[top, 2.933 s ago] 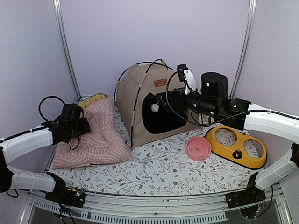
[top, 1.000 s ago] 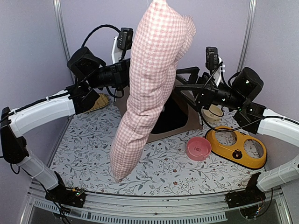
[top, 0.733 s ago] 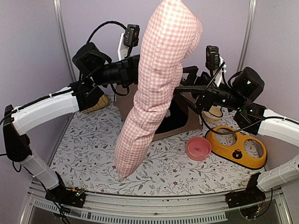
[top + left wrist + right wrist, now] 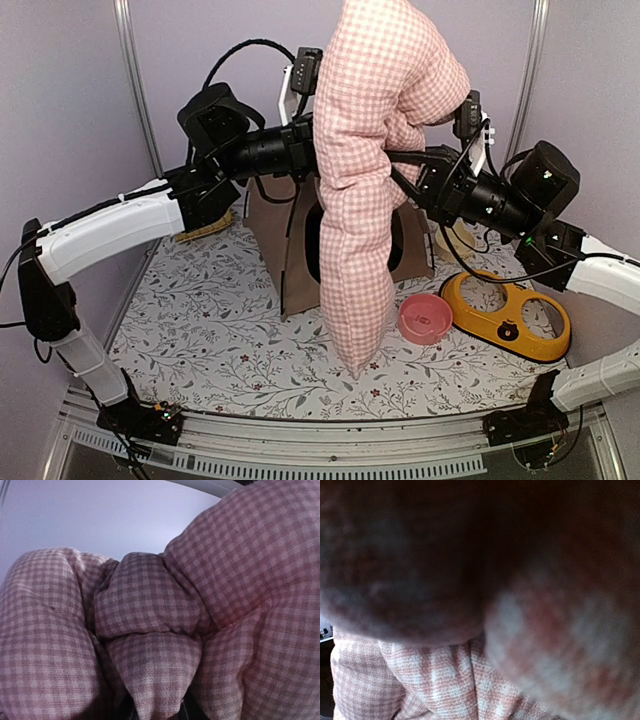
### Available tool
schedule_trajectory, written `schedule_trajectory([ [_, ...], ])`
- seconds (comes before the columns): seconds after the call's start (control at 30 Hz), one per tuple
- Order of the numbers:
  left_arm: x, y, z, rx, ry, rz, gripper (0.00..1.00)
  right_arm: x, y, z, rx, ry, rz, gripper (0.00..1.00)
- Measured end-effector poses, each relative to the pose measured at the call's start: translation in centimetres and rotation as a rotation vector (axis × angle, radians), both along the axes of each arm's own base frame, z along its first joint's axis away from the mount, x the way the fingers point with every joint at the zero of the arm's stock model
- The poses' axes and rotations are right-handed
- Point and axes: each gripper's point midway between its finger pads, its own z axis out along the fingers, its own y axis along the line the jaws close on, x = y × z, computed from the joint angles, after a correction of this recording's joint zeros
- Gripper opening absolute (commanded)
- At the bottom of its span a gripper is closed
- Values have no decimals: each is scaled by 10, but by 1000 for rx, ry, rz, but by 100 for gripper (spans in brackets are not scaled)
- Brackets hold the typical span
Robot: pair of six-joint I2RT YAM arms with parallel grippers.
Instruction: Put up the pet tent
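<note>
You can read no words, brands or numbers in any view. The only mark is a small dark emblem on the front rim of the yellow double feeder, too small to make out.

Pale lilac walls close in behind the table, which has a flowered cloth. Two thin metal posts rise from its back corners. Soft, even light.
</note>
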Motion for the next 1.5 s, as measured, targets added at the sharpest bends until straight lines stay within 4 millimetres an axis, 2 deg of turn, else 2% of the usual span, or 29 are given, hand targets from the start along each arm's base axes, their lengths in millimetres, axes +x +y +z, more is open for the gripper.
schedule_trajectory([
  [0.13,11,-6,-6,21,11,80,47,6,-15,-2,-30,51,-95,0],
  [0.27,30,-6,-14,58,32,206,61,12,-36,-4,-62,91,-206,0],
  [0.37,41,4,-20,85,44,312,69,15,-56,-6,-79,118,-293,0],
  [0.5,52,28,-22,101,56,466,71,24,-73,-19,-136,164,-401,0],
  [0.6,62,50,-24,112,66,595,70,39,-82,-46,-225,232,-503,0],
  [0.7,77,71,-36,148,84,739,67,56,-89,-77,-330,302,-595,0],
  [0.83,105,90,-67,246,118,914,63,80,-101,-114,-451,406,-697,0],
  [0.97,134,106,-111,383,149,1049,63,103,-111,-153,-574,516,-779,0],
  [1.1,156,117,-152,512,162,1146,66,114,-107,-187,-707,598,-801,0],
  [1.3,170,123,-209,669,179,1219,68,124,-93,-224,-859,672,-782,0],
  [1.5,171,134,-261,786,211,1238,66,124,-82,-249,-959,726,-731,0],
])
